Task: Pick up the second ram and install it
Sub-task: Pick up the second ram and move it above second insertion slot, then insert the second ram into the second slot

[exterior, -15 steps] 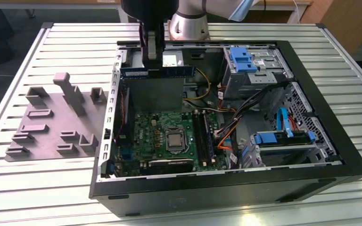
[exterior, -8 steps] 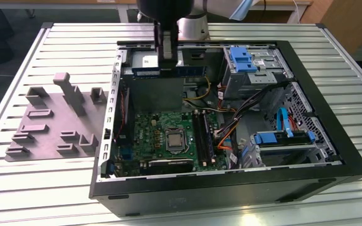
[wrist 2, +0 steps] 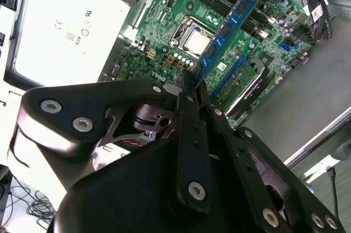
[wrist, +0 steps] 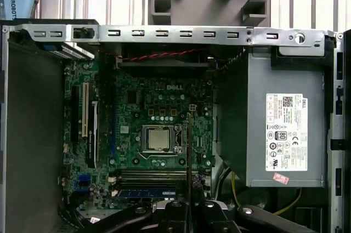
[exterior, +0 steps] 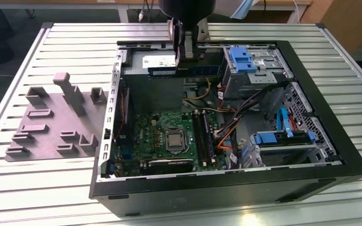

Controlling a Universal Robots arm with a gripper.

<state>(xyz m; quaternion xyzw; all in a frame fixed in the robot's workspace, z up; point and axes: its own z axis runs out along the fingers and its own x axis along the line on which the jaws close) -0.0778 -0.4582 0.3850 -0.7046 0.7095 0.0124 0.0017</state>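
Observation:
My gripper (exterior: 186,62) hangs over the far part of the open computer case (exterior: 231,181), shut on the second ram (exterior: 200,70), a long blue-green stick held level above the motherboard. In the second wrist view the ram (wrist 2: 230,24) reaches out from the gripper (wrist 2: 189,82) over the green motherboard (wrist 2: 164,30). The first wrist view has the ram (wrist: 189,151) edge-on, a thin dark line above the gripper (wrist: 189,206). The long black slots (exterior: 201,136) lie on the motherboard (exterior: 156,136) well below the stick. One slot holds another blue stick (wrist: 145,193).
The power supply (wrist: 285,129) fills the case corner to one side of the gripper. Blue drive cages (exterior: 244,59) and coloured cables (exterior: 228,134) crowd the exterior view's right side of the case. A grey fixture block (exterior: 55,122) with upright posts stands on the slatted table outside the case, at the exterior view's left.

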